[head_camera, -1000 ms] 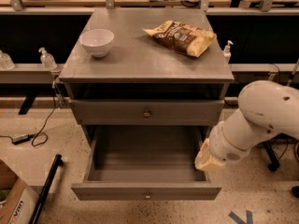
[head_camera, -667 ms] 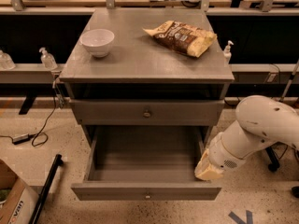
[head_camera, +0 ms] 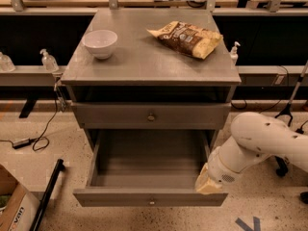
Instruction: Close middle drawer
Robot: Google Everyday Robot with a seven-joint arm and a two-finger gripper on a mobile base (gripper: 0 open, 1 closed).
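Nearest the camera, the middle drawer [head_camera: 120, 197] stands pulled far out of the grey cabinet, its flat front low in view with a small round knob [head_camera: 152, 202] at the centre. Its inside is bare grey. The gripper [head_camera: 208, 184], a pale tan tip on a thick white arm [head_camera: 260, 143], sits at the drawer's right front corner, against or just beside the top edge of the front. Whether the claw is apart or together cannot be told. The arm reaches in from the right.

On the floor to the left lie a cardboard box [head_camera: 12, 211] and a black pole [head_camera: 48, 196]; blue tape [head_camera: 248, 224] marks the floor at lower right.

Above the open drawer, the upper drawer [head_camera: 192, 115] sits nearly flush, with its own knob [head_camera: 151, 116] in the middle. On the cabinet top [head_camera: 144, 57] a white bowl [head_camera: 100, 43] stands at the left and a bag of chips [head_camera: 186, 38] lies at the right, well apart.

Behind, a long shelf holds a pump bottle [head_camera: 48, 60] left of the cabinet and another [head_camera: 234, 53] to its right.
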